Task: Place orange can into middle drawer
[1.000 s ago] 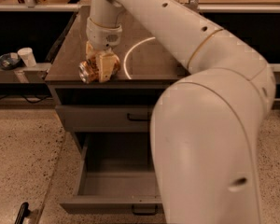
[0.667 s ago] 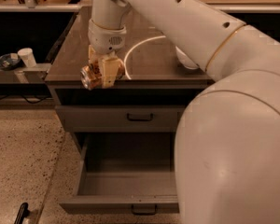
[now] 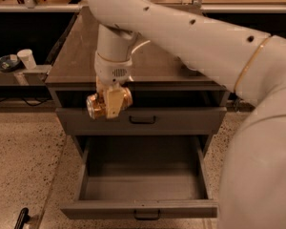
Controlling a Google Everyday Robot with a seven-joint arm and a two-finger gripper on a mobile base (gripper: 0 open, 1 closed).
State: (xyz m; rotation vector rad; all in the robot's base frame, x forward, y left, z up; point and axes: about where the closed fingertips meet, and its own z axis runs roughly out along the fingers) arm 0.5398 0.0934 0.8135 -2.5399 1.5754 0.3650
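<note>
Holding: the gripper (image 3: 109,107) has its fingers pressed against the orange can (image 3: 94,108), one pale finger (image 3: 112,99) lying across the can's middle on the side that faces the camera.
Can's long axis: lying on its side, close to level, running left to right across the picture.
Can's ends: one shiny silver end points to the picture's left and a little toward the camera; the other end is turned away to the right, past the finger.
Can's place: in the air, off the cabinet top (image 3: 76,61), in front of the left part of the upper drawer front (image 3: 181,120) and above the left side of the middle drawer (image 3: 181,209). It touches neither one.
Middle drawer: pulled well out, its bare inside open from above, with a small dark handle (image 3: 147,215) at the centre of its front.
Upper drawer front: pushed in, with its own dark handle (image 3: 142,120) just right of the can.
Arm: a white arm (image 3: 190,37) reaches from the right across the cabinet top and turns straight down to the gripper.
Counts: one can, one gripper, two drawer fronts with handles, one of them open.
Elsewhere: one white cup (image 3: 25,58) stands on a low ledge at the left, well apart from the cabinet; the floor (image 3: 24,151) is speckled.
</note>
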